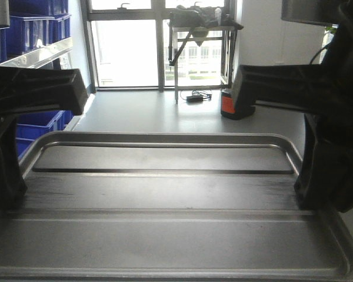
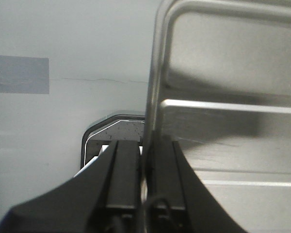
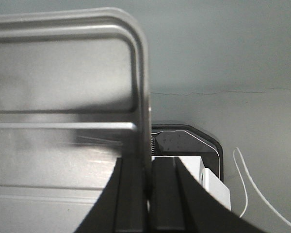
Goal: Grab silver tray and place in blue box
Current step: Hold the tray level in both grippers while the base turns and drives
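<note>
Found silver tray [image 1: 165,194] held level across the lower half of the front view, long side toward the camera, with two raised ribs along its base. Noted left gripper [image 2: 144,187] clamped on the tray's left short rim, one finger inside the rim and one outside. Noted right gripper [image 3: 146,194] closed the same way on the right short rim, gripping the metal from both sides. Observed both dark arms flanking the tray in the front view and hiding the grip points there. Saw grey floor [image 2: 63,48] below the tray edge in both wrist views, tray well apart from it, with a darker rectangular patch [image 2: 19,74] at left and a thin crack line. Recorded a dark rounded-corner housing [image 2: 111,128] directly under the left gripper and a similar one under the right, plus a white block [image 3: 211,182] and a thin white cable [image 3: 252,179] beside the right gripper. Logged beyond the tray: bare floor up to a tall window [image 1: 159,47]; a metal stand [image 1: 200,35] with gear on top before the glass; a black adapter [image 1: 195,97] with its lead at the stand's foot; an orange-and-black unit [image 1: 234,104] on the floor to the right, close to the right arm. Logged at left a rack carrying blue crates [image 1: 32,26] on its upper shelf, more of them below, partly hidden by the left arm.
</note>
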### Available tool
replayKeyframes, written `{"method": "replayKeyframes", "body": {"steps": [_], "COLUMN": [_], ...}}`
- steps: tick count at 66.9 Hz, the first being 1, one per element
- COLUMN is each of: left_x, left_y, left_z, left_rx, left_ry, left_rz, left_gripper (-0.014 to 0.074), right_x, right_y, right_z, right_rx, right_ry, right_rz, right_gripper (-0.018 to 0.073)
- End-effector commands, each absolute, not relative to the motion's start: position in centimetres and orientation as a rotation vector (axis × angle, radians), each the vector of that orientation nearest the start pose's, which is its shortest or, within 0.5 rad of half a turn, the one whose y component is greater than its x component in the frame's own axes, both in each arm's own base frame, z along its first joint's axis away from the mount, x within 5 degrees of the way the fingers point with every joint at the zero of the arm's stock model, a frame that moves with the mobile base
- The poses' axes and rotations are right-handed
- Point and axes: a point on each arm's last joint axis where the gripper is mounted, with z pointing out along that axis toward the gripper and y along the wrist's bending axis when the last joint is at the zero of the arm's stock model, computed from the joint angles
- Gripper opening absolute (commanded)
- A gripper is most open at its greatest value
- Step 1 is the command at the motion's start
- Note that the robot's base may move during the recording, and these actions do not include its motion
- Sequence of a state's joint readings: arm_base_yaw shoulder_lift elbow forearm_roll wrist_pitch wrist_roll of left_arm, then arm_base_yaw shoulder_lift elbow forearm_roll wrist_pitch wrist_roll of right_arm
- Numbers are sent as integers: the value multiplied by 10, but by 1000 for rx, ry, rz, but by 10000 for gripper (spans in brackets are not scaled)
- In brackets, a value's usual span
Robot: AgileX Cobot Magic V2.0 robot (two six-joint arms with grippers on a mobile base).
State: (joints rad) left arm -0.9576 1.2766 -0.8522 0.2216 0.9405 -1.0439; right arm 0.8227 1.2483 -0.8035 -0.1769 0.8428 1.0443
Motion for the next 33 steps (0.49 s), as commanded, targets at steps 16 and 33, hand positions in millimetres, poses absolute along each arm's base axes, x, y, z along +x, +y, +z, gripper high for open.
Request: {"method": "replayKeyframes", "body": {"steps": [16,33], "left_x": [143,143], "left_y": [-170,-170], "left_z": [270,270], "left_rx": [25,25], "left_ry": [2774,2774], "left_rz": [-179,-179], "left_gripper": [-9,-9], "right_x": [162,162], "right_y": [150,150], "right_z": [264,264], "right_rx": [152,152], "right_ry": [2731,2731], "right_rz": [265,265], "right_gripper": [50,50]}}
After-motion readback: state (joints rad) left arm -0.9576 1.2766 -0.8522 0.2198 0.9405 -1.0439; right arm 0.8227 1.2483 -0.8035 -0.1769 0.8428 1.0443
